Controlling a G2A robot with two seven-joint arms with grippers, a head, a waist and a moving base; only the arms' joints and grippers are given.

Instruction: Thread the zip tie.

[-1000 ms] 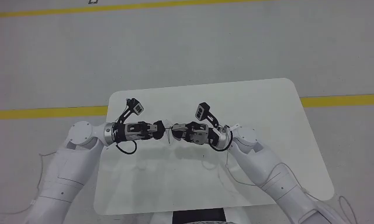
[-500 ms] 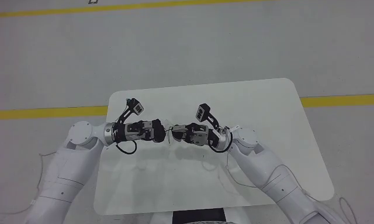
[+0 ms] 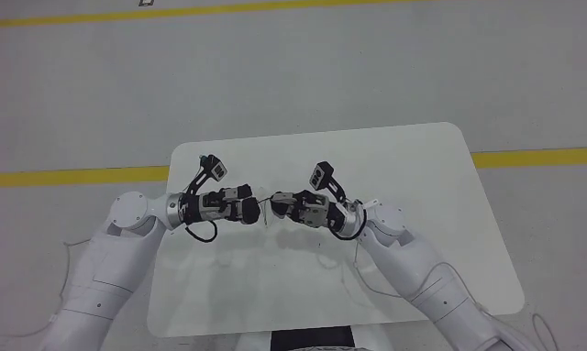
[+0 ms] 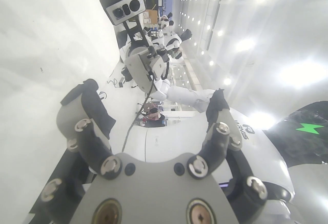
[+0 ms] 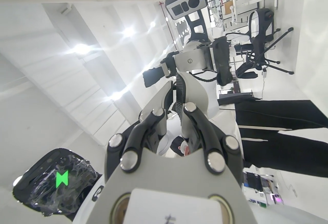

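Two robot arms meet nose to nose above the middle of a white table (image 3: 413, 168), seen from overhead, with yellow stripes (image 3: 275, 4) crossing the grey floor beyond it. The left gripper (image 3: 251, 207) and the right gripper (image 3: 277, 203) hang just beside each other, tips nearly touching, and between them a thin dark zip tie (image 3: 264, 212) shows as a fine strand off the table, at the tip of the right gripper and trailing toward the table's near side. In the left wrist view the left pincer stands wide apart, its two black-padded fingers (image 4: 88, 104) spread with nothing between them, and the right arm's wrist camera and gripper body sit farther off, facing it. In the right wrist view the right pincer's two fingers are drawn together at their tips; the strand itself is too thin to make out there, but from above it sits right at that closed tip, so the pincer appears clamped on the zip tie. Beyond it, the left arm's open black pads face back toward the closed fingers.
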